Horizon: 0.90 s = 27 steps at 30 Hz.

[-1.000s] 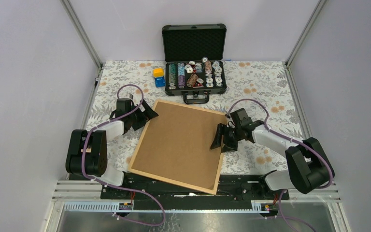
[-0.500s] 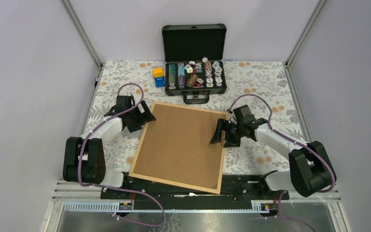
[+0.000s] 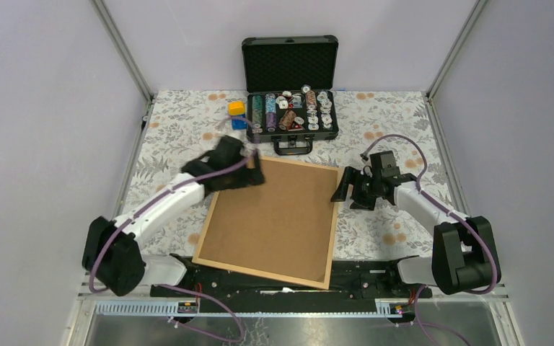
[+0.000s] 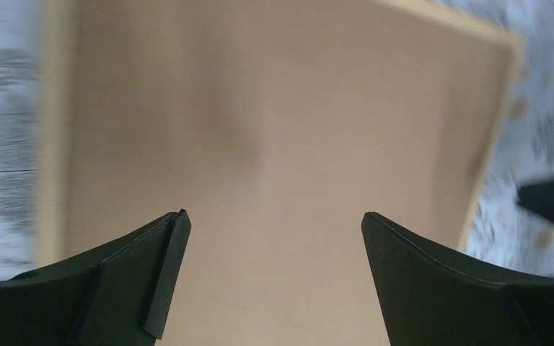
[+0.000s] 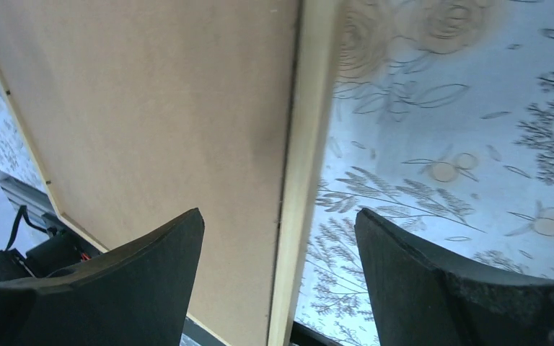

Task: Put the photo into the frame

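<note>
The white left arm (image 3: pixel 166 205) reaches forward, its black two-finger left gripper (image 3: pixel 254 171) spread wide above the far left corner of the thin light-wood rectangular frame (image 3: pixel 260 270). The black right gripper (image 3: pixel 344 189), jaws parted, sits at its right edge.

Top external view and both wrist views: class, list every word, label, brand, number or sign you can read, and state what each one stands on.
No text can be read in any view.
chips in the black case: face markings too small to read.
backing board and wooden frame: plain, no label showing.
yellow block and blue block: no legible marks.
</note>
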Tool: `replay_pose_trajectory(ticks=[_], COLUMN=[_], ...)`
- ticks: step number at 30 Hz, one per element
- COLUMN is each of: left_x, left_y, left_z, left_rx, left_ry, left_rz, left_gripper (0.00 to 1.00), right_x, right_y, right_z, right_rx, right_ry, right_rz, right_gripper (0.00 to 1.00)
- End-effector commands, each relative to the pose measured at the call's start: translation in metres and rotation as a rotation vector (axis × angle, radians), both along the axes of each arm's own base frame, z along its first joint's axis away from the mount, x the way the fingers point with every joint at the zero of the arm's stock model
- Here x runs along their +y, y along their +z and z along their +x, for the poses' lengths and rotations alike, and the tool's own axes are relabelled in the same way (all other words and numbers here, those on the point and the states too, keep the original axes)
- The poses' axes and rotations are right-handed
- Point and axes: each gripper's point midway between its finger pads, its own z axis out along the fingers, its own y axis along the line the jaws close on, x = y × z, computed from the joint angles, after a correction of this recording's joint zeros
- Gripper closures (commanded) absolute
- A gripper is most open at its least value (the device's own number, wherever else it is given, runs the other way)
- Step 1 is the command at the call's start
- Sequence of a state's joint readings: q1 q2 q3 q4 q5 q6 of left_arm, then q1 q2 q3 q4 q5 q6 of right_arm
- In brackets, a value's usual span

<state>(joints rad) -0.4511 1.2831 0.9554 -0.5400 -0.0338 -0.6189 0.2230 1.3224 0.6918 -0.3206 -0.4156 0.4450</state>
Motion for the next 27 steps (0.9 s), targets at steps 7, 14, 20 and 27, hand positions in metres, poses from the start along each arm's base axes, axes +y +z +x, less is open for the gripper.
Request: replay_pose_trajectory(ticks=[7,14,20,27], left_x=[-0.199,-0.26,-0.262,-0.258], left_y=[-0.004,-0.037,-0.055,-0.072], left_z=[-0.088,-0.115,-0.118,-0.111], left_rx=[-0.018,-0.012,-0.025,-0.026], left_ry=[-0.44,-0.553,-0.554,-0.515], left_rz=[0.192,0.303,0.358,0.414], left_gripper=[0.01,0.03,0.14,0.19], right_x=[-0.025,-0.04,-0.064,-0.064], right_y=[-0.026,-0.039,-0.042,-0.043], right_z=[-0.002,-0.013,-0.017,-0.018], right_rx=[0.062,0.116,0.164,0.166], right_ry=[-0.157,-0.261,-0.389,-0.355], right_rz=[0.068,0.001,-0.033,-0.002], right_gripper=[0.17,0.0,0.0,0.0])
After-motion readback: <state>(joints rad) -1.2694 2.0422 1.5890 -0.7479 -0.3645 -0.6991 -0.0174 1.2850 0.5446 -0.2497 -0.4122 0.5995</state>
